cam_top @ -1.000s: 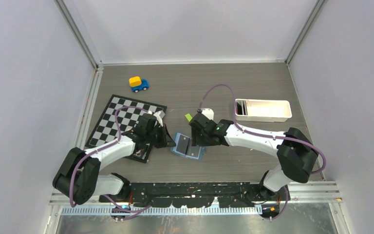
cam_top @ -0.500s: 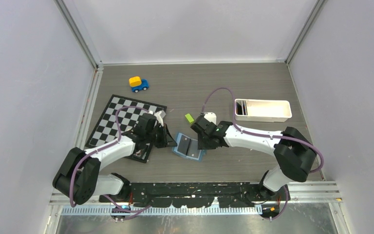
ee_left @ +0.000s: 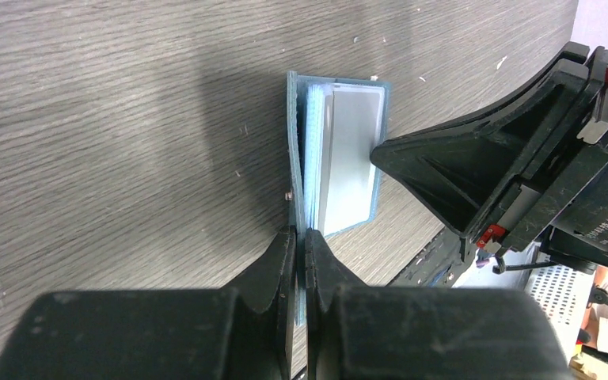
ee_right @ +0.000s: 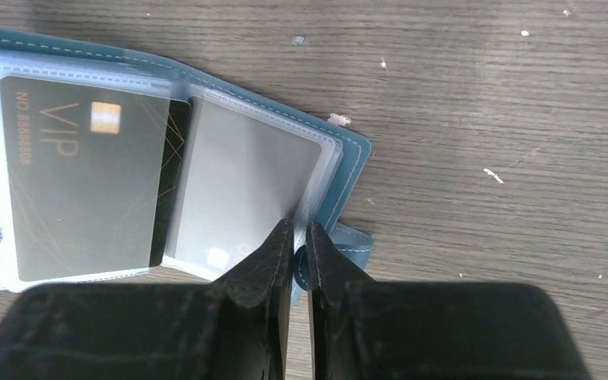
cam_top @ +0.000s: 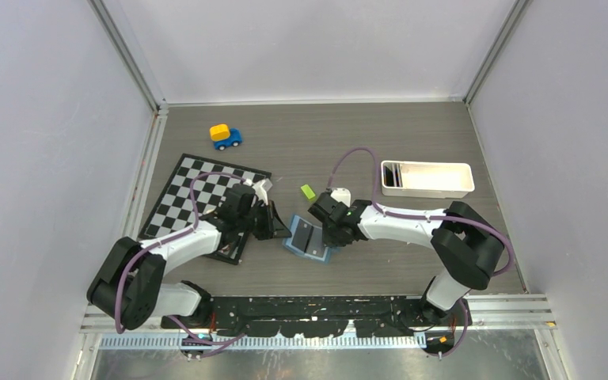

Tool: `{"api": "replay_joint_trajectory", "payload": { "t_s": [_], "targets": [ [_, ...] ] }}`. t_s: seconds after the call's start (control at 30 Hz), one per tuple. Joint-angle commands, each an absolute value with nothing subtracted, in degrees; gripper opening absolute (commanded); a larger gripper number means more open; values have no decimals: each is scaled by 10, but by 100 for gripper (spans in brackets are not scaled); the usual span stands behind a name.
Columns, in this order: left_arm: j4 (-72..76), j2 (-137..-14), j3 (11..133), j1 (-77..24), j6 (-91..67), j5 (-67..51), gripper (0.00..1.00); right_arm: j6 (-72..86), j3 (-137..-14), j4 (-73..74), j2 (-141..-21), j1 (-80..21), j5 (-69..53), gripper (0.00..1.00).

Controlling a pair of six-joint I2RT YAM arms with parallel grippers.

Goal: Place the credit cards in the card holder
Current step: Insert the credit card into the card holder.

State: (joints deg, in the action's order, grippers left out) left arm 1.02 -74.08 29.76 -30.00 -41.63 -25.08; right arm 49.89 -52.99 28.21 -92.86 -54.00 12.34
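The teal-blue card holder [cam_top: 309, 241] lies open on the table between both arms. My left gripper [ee_left: 302, 237] is shut on its left cover, which stands on edge; in the top view this gripper [cam_top: 282, 229] sits at the holder's left side. My right gripper [ee_right: 301, 231] is shut on the holder's right edge, pinching the clear sleeve and blue cover [ee_right: 347, 178]; from above it [cam_top: 329, 236] is at the holder's right. A dark grey VIP credit card [ee_right: 79, 190] sits in a left sleeve. A lighter grey card [ee_right: 241, 186] sits in the right sleeve.
A long white tray [cam_top: 435, 188] stands at the right rear with dark thin things at its left end. A lime-green block [cam_top: 308, 191] lies just behind the holder. A checkerboard mat [cam_top: 194, 190] is on the left and a blue-yellow toy car [cam_top: 225, 136] farther back.
My right gripper has come down to the holder's right edge and closed on it. The left gripper has kept its grip, and the left cover now stands more upright.
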Motion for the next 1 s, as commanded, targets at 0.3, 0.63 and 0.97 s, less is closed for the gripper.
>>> {"api": "replay_joint_trajectory", "payload": {
  "t_s": [0.3, 0.63, 0.97],
  "targets": [
    [74, -767, 300, -317, -425, -282, 0, 511, -527, 267, -956, -541, 120, 14],
    [82, -782, 302, -324, -427, -278, 0, 511, -529, 268, -957, -541, 120, 13],
    [-15, -746, 315, -324, -403, -191, 0, 510, -533, 282, -935, -541, 132, 16]
  ]
}}
